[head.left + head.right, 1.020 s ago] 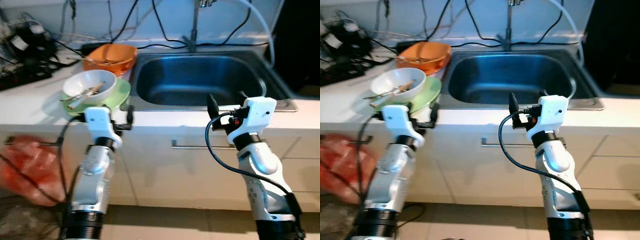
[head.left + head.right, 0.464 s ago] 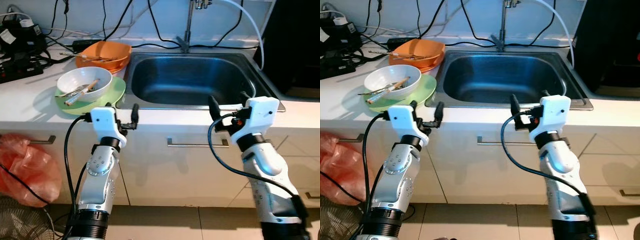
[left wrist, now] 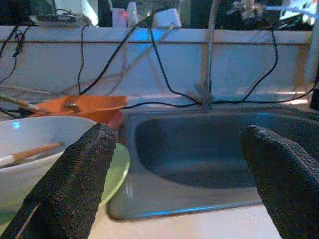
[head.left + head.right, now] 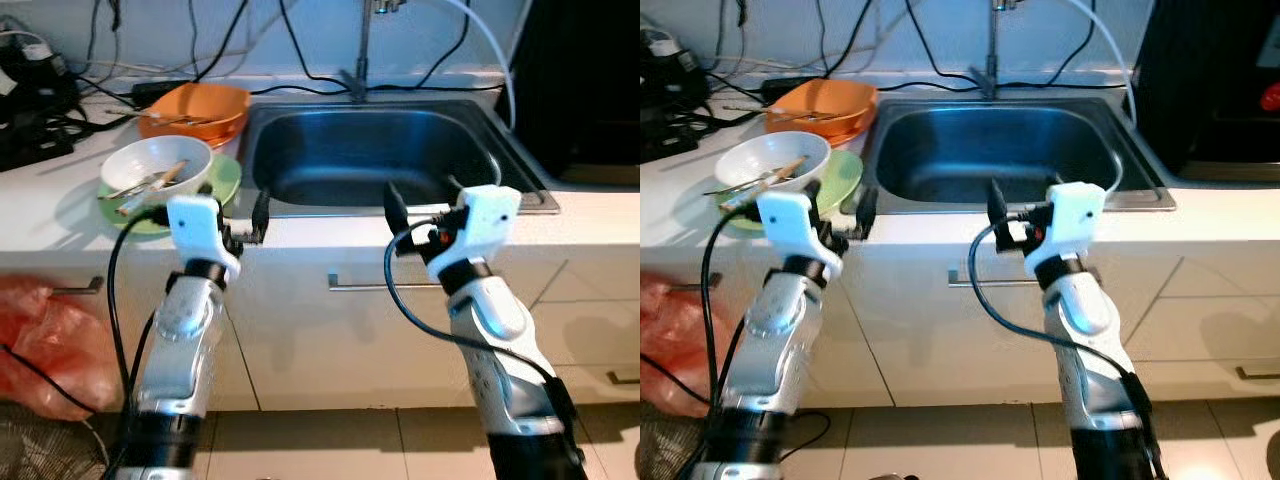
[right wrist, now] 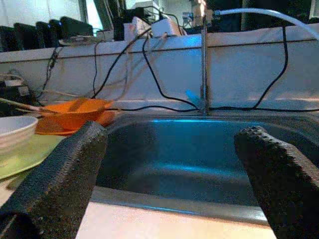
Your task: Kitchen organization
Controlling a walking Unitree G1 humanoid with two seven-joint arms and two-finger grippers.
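- Left wrist view: your left gripper has jaws wide apart, empty, facing the sink.
- Right gripper: same, gaping, touching nothing.

White counter: green plate (bowl-topped), orange dish, cables.

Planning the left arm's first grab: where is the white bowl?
The white bowl sits on the green plate on the counter left of the sink, just beyond the left gripper.
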